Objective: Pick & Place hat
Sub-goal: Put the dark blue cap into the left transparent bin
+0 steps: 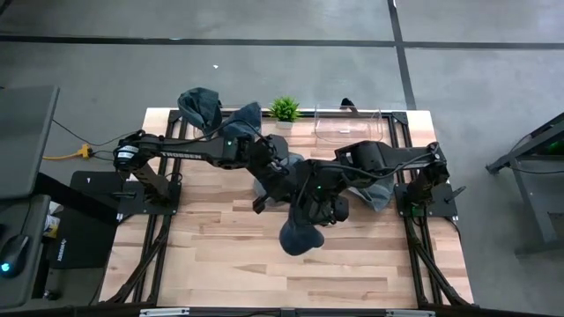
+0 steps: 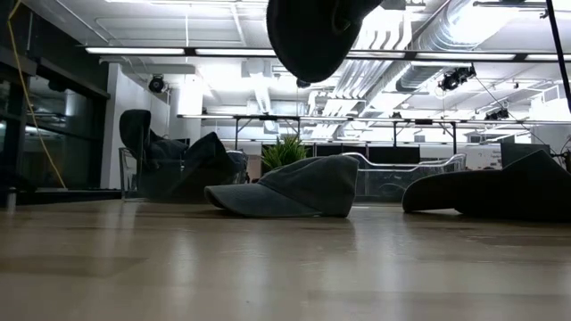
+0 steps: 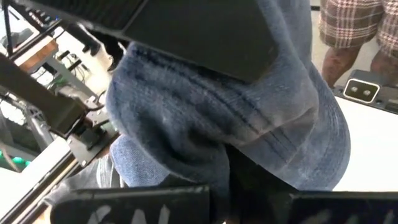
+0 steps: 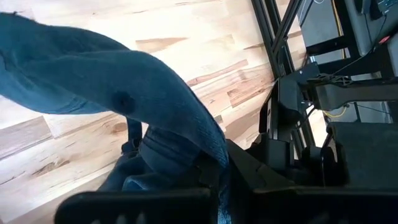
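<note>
A blue denim hat hangs lifted over the table's middle; in the low view it shows high above the tabletop. My right gripper reaches in from the table's right and is shut on it. My left gripper comes from the left, and the hat fills its wrist view right at its fingers. The right arm's dark body covers the top of that view. My right gripper pinches a fold of the hat's cloth at the crown's lower edge; the crown with its button hangs out past the fingers, clear of the table. My left gripper has the hat's denim bunched around one dark finger; which part it holds is hidden by the cloth.
A second hat lies on the table's middle and a third toward the right, under the right arm. More hats are piled at the far left, beside a small plant and a clear tray. A person in plaid stands beyond the table.
</note>
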`<action>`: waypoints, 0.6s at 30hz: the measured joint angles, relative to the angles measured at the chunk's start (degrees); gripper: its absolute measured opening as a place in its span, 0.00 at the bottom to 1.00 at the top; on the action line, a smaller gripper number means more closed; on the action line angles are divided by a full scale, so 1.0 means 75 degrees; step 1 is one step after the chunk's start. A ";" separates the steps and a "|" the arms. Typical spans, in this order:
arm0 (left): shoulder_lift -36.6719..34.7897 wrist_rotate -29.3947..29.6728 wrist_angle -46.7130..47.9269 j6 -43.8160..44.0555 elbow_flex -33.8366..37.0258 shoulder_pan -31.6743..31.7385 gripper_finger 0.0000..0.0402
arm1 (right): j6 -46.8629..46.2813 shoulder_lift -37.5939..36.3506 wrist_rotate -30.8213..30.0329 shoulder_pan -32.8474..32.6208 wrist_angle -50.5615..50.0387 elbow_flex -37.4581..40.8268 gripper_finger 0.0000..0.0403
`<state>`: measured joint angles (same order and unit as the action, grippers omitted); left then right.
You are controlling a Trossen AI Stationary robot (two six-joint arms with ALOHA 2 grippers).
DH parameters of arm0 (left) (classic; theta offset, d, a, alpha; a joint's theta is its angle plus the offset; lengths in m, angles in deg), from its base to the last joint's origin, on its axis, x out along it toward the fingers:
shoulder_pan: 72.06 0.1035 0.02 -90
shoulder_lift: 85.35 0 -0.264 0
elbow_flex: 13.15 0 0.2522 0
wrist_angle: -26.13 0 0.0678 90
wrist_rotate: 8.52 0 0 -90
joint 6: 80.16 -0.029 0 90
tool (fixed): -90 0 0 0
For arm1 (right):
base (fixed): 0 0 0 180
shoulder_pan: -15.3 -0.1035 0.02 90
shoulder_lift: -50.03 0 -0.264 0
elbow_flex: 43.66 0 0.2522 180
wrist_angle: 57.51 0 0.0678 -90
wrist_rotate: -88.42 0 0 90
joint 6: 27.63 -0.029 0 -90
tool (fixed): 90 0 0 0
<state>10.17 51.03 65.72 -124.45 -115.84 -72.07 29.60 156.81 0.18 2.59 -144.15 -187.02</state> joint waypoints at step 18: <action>-0.0017 0.0283 0.0374 0.0020 -0.0009 0.0003 0.00 | -0.0938 -0.0026 -0.0311 -0.0046 0.0023 0.0005 0.25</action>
<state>10.04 53.15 68.53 -124.30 -115.91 -72.05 22.56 156.62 -2.15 2.25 -143.98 -186.98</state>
